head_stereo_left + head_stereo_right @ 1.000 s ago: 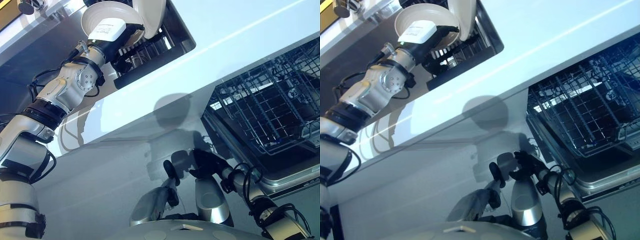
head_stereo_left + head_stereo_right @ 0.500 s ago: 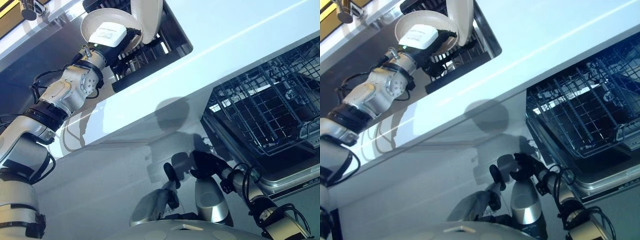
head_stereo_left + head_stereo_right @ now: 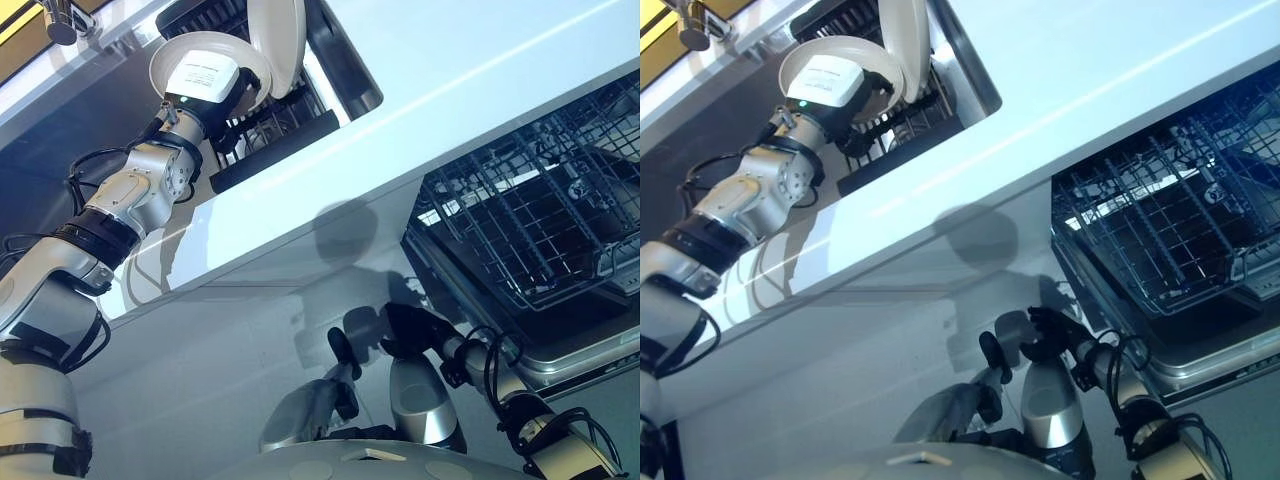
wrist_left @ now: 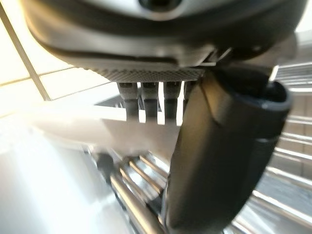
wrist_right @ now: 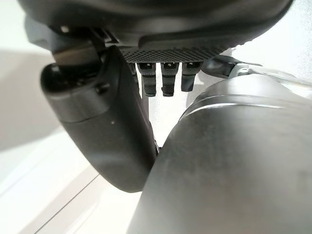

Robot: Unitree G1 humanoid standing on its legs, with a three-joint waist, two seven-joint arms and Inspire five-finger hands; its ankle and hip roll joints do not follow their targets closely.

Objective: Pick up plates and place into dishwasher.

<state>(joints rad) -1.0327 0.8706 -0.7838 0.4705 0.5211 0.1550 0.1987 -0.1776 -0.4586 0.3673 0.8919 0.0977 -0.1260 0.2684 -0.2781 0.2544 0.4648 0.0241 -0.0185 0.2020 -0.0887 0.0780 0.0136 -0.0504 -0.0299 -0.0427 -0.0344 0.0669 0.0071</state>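
Early in the task: left hand (image 3: 235, 85) fingers closing around a plate (image 3: 276, 40) rim at the drying rack (image 3: 270, 125). Right hand (image 3: 400, 325) relaxed, empty. Dishwasher rack (image 3: 540, 220) holding no plates.

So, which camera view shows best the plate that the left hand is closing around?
The left eye view: the plate shows partly there, tilted face up over the dish rack, with the left hand on it. The right eye view shows the same. The left wrist view gives a blurred white edge.
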